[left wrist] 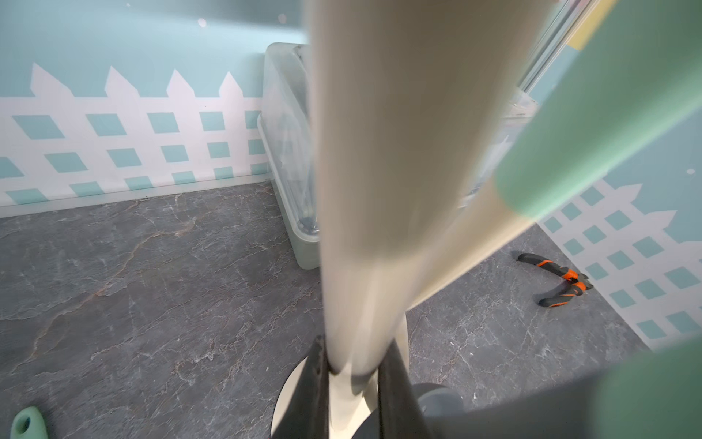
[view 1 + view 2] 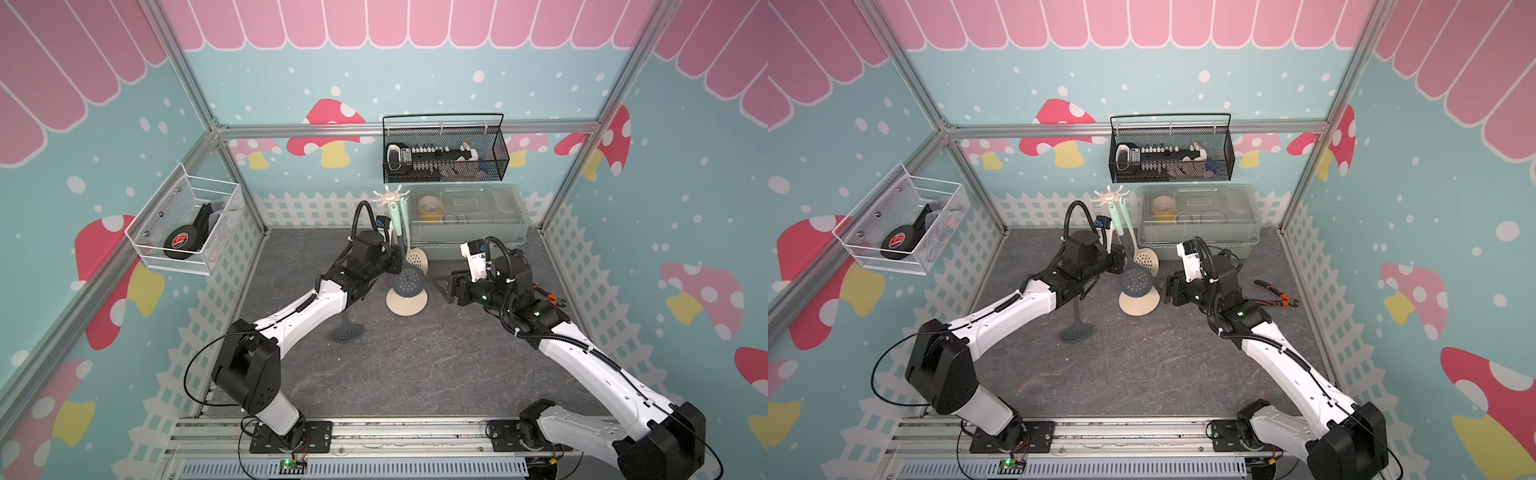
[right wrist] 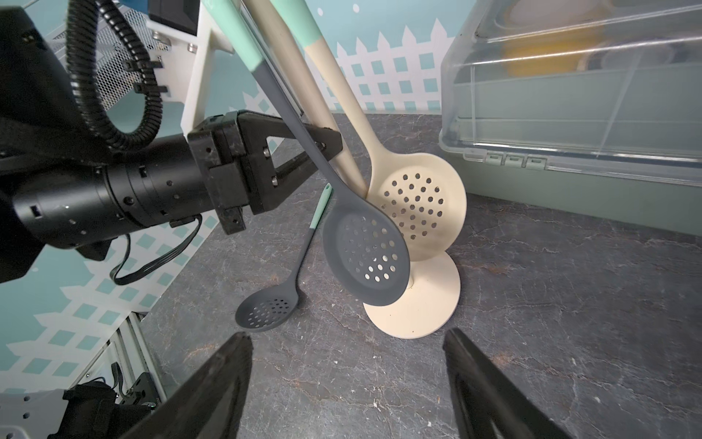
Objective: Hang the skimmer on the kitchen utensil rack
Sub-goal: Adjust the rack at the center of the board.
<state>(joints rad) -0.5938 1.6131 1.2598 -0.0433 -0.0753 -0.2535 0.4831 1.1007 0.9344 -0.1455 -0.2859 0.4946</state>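
The cream kitchen utensil rack [image 2: 411,308] [image 2: 1140,308] [image 3: 418,311] stands mid-table, its hook crown [image 2: 388,196] at the top. A grey skimmer [image 2: 409,282] [image 3: 366,258] and a cream skimmer [image 2: 417,258] [image 3: 418,205] hang from it. Another grey skimmer [image 2: 348,333] [image 2: 1074,332] [image 3: 267,312] lies flat on the table, its handle running under my left arm. My left gripper [image 1: 353,361] [image 3: 326,146] is shut on the rack's pole [image 1: 380,152]. My right gripper [image 3: 347,336] [image 2: 449,286] hangs open and holds nothing, just right of the rack's base.
A clear lidded box [image 2: 469,220] stands behind the rack. A black wire basket [image 2: 444,153] hangs on the back wall and a white mesh basket [image 2: 187,224] on the left wall. Orange-and-black pliers [image 2: 1277,293] [image 1: 558,281] lie at the right.
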